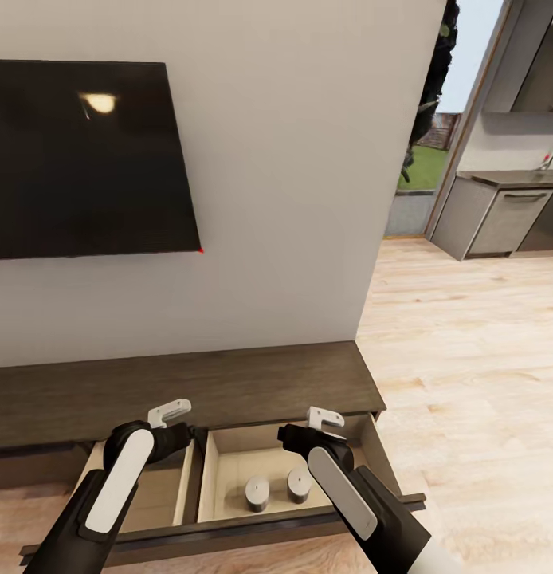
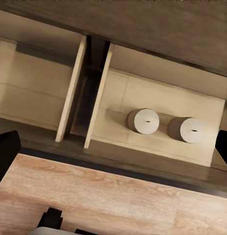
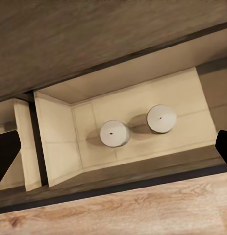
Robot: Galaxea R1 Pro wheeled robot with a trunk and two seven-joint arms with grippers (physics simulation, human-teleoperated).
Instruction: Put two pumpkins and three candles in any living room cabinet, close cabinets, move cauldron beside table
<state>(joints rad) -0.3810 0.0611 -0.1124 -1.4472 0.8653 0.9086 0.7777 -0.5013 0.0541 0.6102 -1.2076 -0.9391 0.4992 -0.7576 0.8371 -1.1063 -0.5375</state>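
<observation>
Above the open cabinet (image 1: 229, 383) drawer holding two candles (image 1: 257, 492), both end effectors (image 1: 169, 413) (image 1: 325, 417) hover released, empty.

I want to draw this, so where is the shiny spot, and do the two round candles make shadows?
Head view: a bright glare spot sits on the dark TV screen. Left wrist view: each candle throws a soft shadow across the pale drawer floor. Right wrist view: the shadows fall beside the candles, and the picture looks sharp.

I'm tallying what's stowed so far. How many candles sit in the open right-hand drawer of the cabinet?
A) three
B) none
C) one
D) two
D: two pale candles stand side by side on the beige floor of the open drawer of the cabinet; nothing else shows in it.
</observation>
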